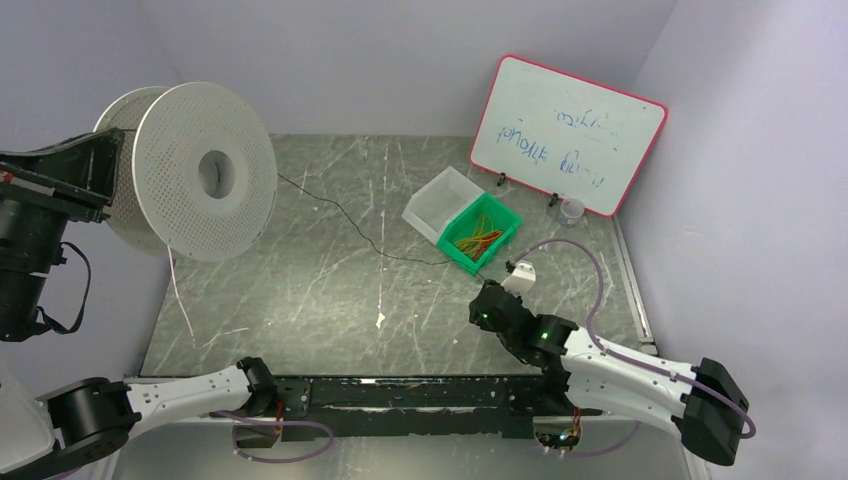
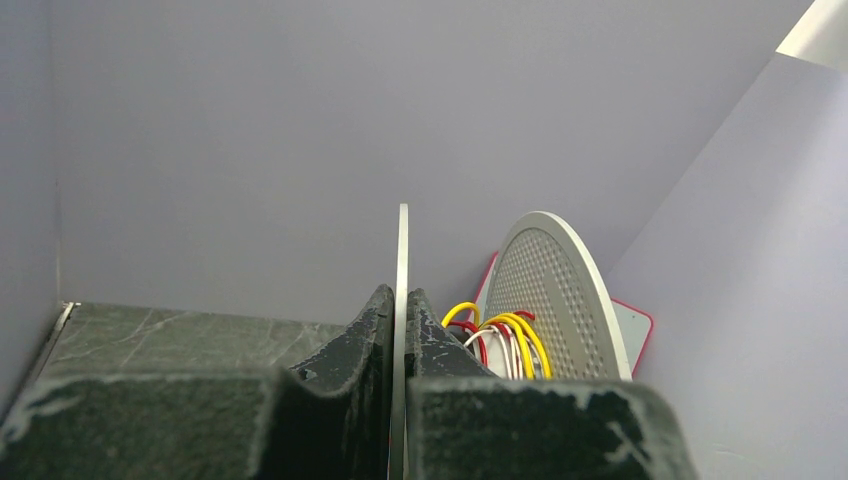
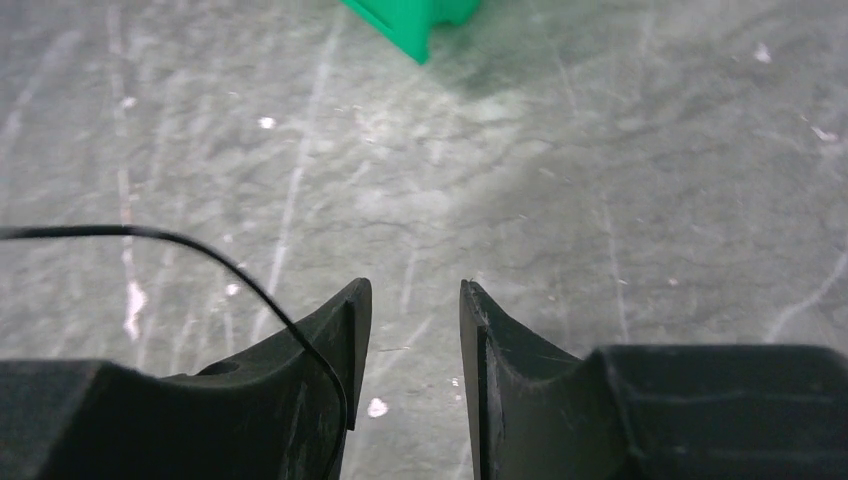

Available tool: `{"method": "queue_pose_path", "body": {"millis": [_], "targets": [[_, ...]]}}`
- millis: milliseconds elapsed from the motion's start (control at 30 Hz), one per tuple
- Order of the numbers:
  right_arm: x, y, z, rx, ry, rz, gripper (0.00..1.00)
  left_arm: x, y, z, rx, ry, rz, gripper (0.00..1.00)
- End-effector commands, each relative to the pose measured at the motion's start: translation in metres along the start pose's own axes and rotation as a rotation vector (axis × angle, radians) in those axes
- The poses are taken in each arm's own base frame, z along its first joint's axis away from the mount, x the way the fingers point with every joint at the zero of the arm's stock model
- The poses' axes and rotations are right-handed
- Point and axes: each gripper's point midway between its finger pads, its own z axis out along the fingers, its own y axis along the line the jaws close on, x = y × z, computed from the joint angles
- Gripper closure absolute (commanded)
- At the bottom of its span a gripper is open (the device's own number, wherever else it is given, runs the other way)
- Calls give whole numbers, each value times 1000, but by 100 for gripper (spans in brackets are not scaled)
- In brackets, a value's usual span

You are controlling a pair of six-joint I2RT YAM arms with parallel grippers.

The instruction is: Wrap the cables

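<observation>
Cable: thin black wire (image 3: pixel 90 229) crosses grey tabletop (image 3: pixel 600 200), draped over the outside of one right-jaw finger (image 3: pixel 335 320), not between them.
Right jaws: parted, empty.
Left jaws: clamped on rim of white perforated spool (image 1: pixel 170 190).

This is looking like a robot lab cell: lilac walls (image 1: pixel 400 60) are boxing in a scratched table (image 1: pixel 330 290), two arms (image 1: pixel 620 365) are sitting bolted at its edge, a whiteboard (image 1: pixel 570 135) is leaning behind parts bins (image 1: pixel 497 246).
</observation>
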Motion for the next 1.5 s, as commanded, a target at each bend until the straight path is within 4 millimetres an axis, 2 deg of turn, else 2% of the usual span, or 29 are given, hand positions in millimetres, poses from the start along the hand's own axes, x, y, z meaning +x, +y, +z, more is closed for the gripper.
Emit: {"method": "queue_pose_path", "body": {"millis": [0, 100, 267, 333, 433, 567, 767, 833, 1000, 1100, 1300, 1367, 1467], "targets": [[-14, 33, -10, -182, -33, -75, 59, -8, -19, 9, 53, -35, -61, 93], [-3, 36, -11, -228, 4, -118, 59, -6, -21, 12, 52, -30, -52, 93], [29, 36, -10, -291, 111, -124, 59, -10, -19, 11, 47, -40, -50, 93], [39, 42, -12, -345, 145, -118, 60, -10, -17, 12, 35, -43, -43, 93], [57, 55, -21, -463, 217, -116, 62, -11, -14, 13, 16, -43, -29, 93], [70, 57, -29, -515, 282, -104, 68, -7, -12, 16, -7, -39, -10, 93], [86, 63, -47, -611, 371, -94, 69, -2, -9, 20, -36, -37, 17, 93], [86, 66, -51, -631, 379, -110, 71, 1, -9, 22, -42, -34, 23, 93], [73, 78, -60, -683, 341, -145, 86, 10, -14, 27, -39, -19, 32, 93], [62, 88, -67, -724, 310, -169, 100, 19, -18, 32, -43, 0, 49, 93], [33, 110, -88, -821, 228, -264, 100, 44, -26, 46, -70, 46, 115, 93], [19, 121, -101, -870, 201, -307, 100, 55, -24, 53, -110, 59, 164, 93], [11, 133, -119, -942, 205, -378, 100, 73, -24, 65, -170, 72, 250, 93]]}}
